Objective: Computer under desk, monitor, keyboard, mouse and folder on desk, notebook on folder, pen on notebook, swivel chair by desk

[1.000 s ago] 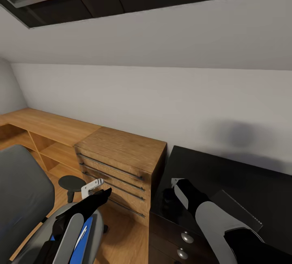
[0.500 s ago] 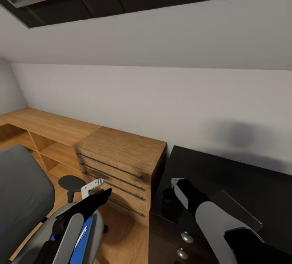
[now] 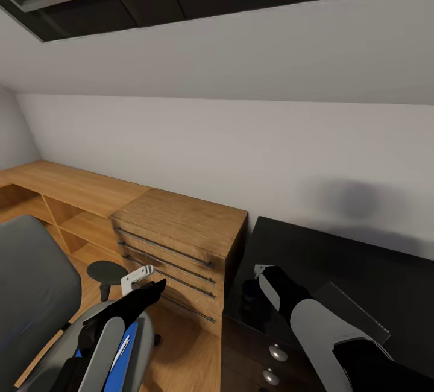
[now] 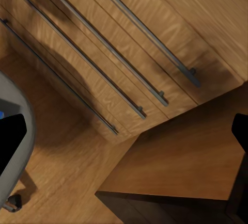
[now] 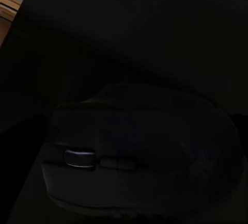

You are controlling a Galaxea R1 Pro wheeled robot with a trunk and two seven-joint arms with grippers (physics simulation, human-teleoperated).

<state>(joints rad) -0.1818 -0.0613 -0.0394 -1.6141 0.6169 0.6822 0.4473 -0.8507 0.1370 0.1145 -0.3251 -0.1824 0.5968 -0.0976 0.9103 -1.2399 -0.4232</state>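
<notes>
The swivel chair (image 3: 33, 286) stands at the lower left, and the blue folder (image 3: 131, 335) lies on its seat with the white pen (image 3: 122, 348) on top, partly hidden by my left arm. My left gripper (image 3: 147, 282) hangs open over the seat's far edge, pointing at the wooden dresser; its fingers (image 4: 10, 141) are wide apart with nothing between them. My right gripper (image 3: 250, 298) rests low over the left end of the black desk (image 3: 337, 253). The dark mouse (image 5: 139, 152) sits right under it, too dark to show a grip. The grey notebook (image 3: 357, 310) lies on the desk beside my right arm.
A light-wood dresser (image 3: 181, 232) with long bar handles (image 4: 103, 74) stands between chair and desk, joined to a low wooden shelf unit (image 3: 66, 190) along the white wall. The desk's drawers with silver knobs (image 3: 278, 353) face me. Wood floor (image 3: 187, 359) shows between chair and desk.
</notes>
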